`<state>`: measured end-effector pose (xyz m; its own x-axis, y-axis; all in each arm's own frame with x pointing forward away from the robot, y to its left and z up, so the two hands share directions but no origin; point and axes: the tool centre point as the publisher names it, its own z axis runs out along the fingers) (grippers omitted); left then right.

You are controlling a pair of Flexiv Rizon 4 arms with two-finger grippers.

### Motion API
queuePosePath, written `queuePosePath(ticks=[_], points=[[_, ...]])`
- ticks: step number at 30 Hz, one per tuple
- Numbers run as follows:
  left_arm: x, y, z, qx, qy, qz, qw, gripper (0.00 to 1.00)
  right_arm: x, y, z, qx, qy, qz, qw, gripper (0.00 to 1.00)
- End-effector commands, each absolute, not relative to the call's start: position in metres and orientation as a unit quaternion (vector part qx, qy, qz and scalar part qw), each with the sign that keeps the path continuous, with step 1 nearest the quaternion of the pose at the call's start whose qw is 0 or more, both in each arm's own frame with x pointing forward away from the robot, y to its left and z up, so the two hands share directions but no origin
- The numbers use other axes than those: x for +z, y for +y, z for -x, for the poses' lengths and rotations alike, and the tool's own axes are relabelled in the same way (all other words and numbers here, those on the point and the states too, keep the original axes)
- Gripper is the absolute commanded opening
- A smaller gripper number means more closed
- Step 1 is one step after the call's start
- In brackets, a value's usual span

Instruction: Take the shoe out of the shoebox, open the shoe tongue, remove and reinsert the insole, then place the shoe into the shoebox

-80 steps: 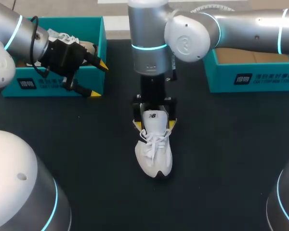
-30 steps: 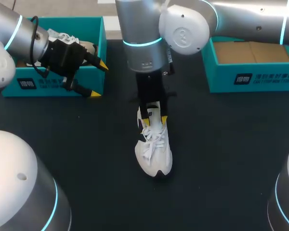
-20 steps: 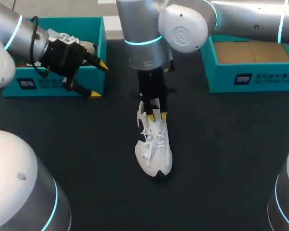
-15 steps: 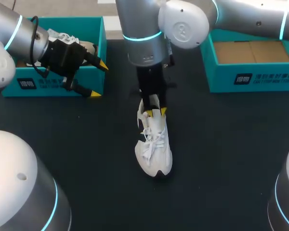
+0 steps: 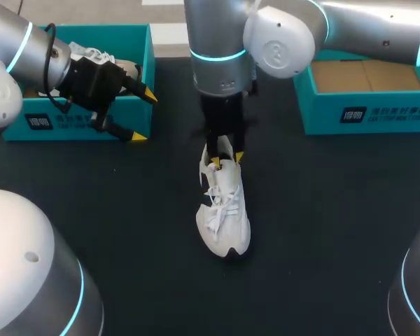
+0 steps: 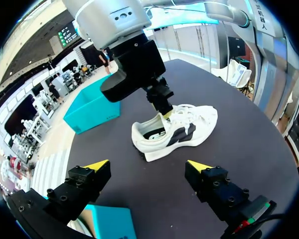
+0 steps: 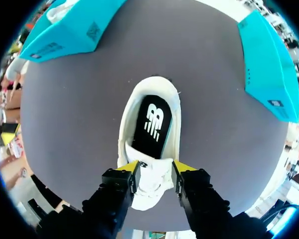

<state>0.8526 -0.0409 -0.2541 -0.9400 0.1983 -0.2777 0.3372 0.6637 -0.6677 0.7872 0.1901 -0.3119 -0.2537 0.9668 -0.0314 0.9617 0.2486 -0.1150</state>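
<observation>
While the right gripper (image 7: pixel 155 167) is pinching the soft tongue (image 7: pixel 149 180), the left gripper (image 5: pixel 143 116) is hanging open. The light shoe (image 5: pixel 224 217) is probably needing a heel hold.

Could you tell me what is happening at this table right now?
The right gripper is shut on the tongue of the white shoe, which lies on the black table. Its dark insole is in place. The left gripper hangs open by the left shoebox, holding nothing.
</observation>
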Motion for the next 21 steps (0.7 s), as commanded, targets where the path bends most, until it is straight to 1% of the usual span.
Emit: queuePosePath(ticks=[1, 2, 3, 4, 18, 19, 21], points=[[-0.254, -0.041, -0.852, -0.382, 0.908, -0.148, 0.091, 1.0, -0.282, 0.186, -0.782, 0.027, -0.894, 0.447, -0.018, 0.6], [-0.254, -0.041, -0.852, -0.382, 0.908, -0.148, 0.091, 1.0, -0.279, 0.192, -0.783, 0.053, -0.927, 0.37, -0.039, 0.87], [-0.254, -0.041, -0.852, -0.382, 0.908, -0.148, 0.091, 1.0, -0.278, 0.194, -0.784, 0.069, -0.947, 0.311, -0.041, 1.0], [-0.254, -0.041, -0.852, -0.382, 0.908, -0.148, 0.091, 1.0, -0.28, 0.193, -0.787, 0.119, -0.945, 0.3, -0.049, 1.0], [-0.254, -0.041, -0.852, -0.382, 0.908, -0.148, 0.091, 1.0, -0.28, 0.193, -0.787, 0.119, -0.945, 0.3, -0.049, 1.0], [-0.254, -0.041, -0.852, -0.382, 0.908, -0.148, 0.091, 1.0, -0.281, 0.197, -0.789, 0.093, -0.956, 0.273, -0.058, 1.0], [-0.254, -0.041, -0.852, -0.382, 0.908, -0.148, 0.091, 1.0, -0.273, 0.201, -0.799, 0.083, -0.966, 0.23, -0.088, 1.0]])
